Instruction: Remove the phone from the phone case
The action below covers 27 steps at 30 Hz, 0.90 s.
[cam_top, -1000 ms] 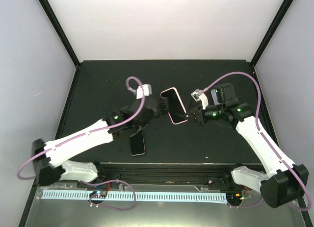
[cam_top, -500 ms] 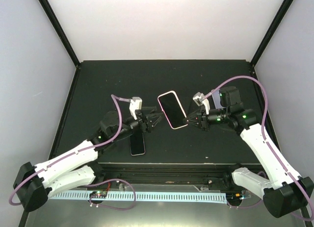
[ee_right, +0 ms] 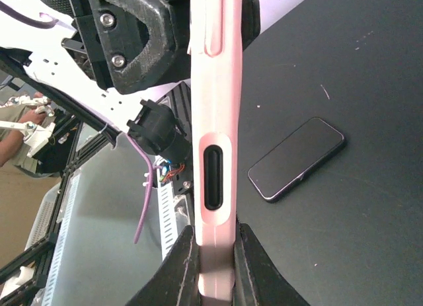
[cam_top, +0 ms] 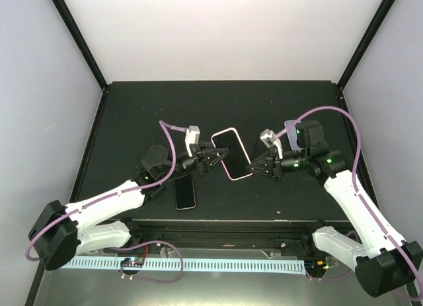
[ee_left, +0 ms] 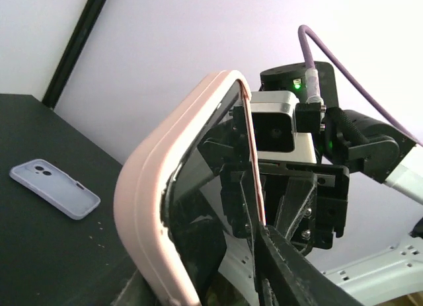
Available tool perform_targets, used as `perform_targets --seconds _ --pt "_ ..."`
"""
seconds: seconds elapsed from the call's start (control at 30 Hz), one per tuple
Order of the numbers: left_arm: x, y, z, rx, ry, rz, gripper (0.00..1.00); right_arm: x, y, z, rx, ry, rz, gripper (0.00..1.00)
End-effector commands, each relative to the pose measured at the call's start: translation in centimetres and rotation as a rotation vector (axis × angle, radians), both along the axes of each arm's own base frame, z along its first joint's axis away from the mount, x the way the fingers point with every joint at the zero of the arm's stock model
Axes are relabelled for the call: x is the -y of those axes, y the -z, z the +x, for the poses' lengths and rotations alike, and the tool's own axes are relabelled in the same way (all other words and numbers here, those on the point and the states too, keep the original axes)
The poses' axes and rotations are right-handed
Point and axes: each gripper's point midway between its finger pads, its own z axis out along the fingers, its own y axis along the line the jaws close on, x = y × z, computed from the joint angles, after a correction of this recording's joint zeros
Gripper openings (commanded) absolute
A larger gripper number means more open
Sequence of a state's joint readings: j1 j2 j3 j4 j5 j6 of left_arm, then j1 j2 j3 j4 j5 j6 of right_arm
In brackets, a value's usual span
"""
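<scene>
The pink phone case (cam_top: pixel 228 129) hangs in the air over the table's middle, with the dark phone (cam_top: pixel 232 155) filling its face. My right gripper (cam_top: pixel 252 166) is shut on the case's right edge; in the right wrist view its fingers (ee_right: pixel 184 266) pinch the pink wall (ee_right: pixel 213 88) from both sides. My left gripper (cam_top: pixel 215 155) is at the case's left edge. In the left wrist view one finger (ee_left: pixel 291 273) rests against the thin far rim. The other finger is hidden behind the pink wall (ee_left: pixel 149 213), so the grip does not show.
A bare dark phone (cam_top: pixel 186 192) lies flat on the table near the front, below the left gripper, also seen in the right wrist view (ee_right: pixel 296 158). An empty lavender case (ee_left: pixel 54 187) lies on the table behind the right arm (cam_top: pixel 289 127).
The left gripper drew back from the case, then came in again at its left edge with its jaws much narrower. The right gripper kept its hold and shifted the case slightly.
</scene>
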<state>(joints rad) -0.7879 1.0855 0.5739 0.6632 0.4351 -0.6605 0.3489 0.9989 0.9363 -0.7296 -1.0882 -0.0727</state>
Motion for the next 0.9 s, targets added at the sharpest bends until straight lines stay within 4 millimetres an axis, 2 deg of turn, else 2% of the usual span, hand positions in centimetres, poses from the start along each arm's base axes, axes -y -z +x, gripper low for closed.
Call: perform_targets --seconds 0.0,0.27,0.4,0.5,0.6,0.73,0.87 --pt "0.5 -4.8 -1.2 0.127 0.080 -0.104 0.32 -0.3 -1.7 -0.5 0.055 -0.041 0.063 0.01" --pt "0.6 -5.4 -2.1 0.161 0.136 -0.112 0.13 -0.2 -1.6 -0.6 0.069 -0.040 0.057 0.03" --pt "0.1 -6.1 -2.6 0.172 0.163 -0.120 0.08 0.3 -2.0 -1.6 0.157 -0.089 0.026 0.29" --pt "-0.4 -6.9 -3.4 0.202 0.213 -0.108 0.07 1.0 -2.0 -3.5 0.350 -0.200 -0.012 0.53" --pt "-0.2 -7.5 -4.9 0.247 0.307 -0.064 0.07 1.6 -1.6 -3.8 0.463 -0.205 -0.059 0.67" --pt "0.0 -7.4 -5.7 0.261 0.365 -0.028 0.06 1.6 -1.9 -3.9 0.509 -0.210 -0.062 0.69" --pt "0.0 -7.6 -5.9 0.268 0.379 -0.030 0.05 1.3 -1.9 -3.5 0.493 -0.212 -0.081 0.66"
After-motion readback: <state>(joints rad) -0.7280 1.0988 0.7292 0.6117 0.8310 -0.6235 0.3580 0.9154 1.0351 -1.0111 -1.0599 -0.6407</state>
